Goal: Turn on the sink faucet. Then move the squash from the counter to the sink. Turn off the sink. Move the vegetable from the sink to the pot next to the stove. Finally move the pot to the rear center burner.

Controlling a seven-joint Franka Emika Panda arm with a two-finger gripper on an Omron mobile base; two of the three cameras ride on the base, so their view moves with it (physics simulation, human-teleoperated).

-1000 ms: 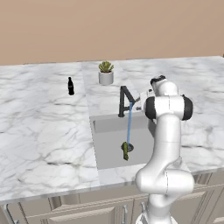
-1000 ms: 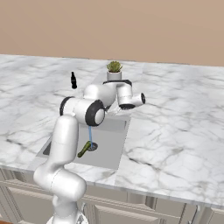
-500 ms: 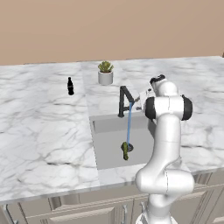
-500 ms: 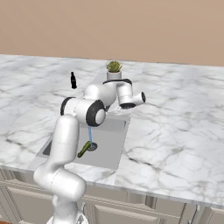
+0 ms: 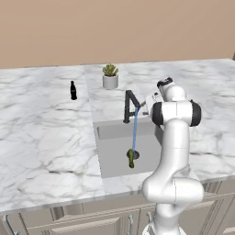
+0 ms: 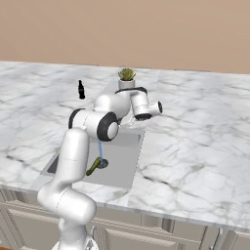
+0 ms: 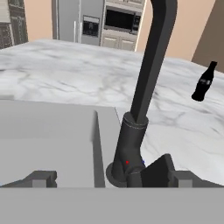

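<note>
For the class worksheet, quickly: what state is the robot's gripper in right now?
Gripper: open, holding nothing; its jaws stand on either side of the base of the faucet.

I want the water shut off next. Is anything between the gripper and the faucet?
Nothing visible is: in the hand view the open gripper sits right at the base of the sink faucet; the bottle stands off to the side.

The broad white marble countertop (image 5: 46, 137) with grey veining looks smooth and polished. The tall angular black faucet (image 7: 142, 100) has a matt metal finish, and the grey rectangular sink basin (image 5: 114, 151) looks dull and smooth. The small black bottle (image 7: 204, 82) is glossy, and the slim dark green squash (image 5: 131, 158) has a mottled skin.
</note>
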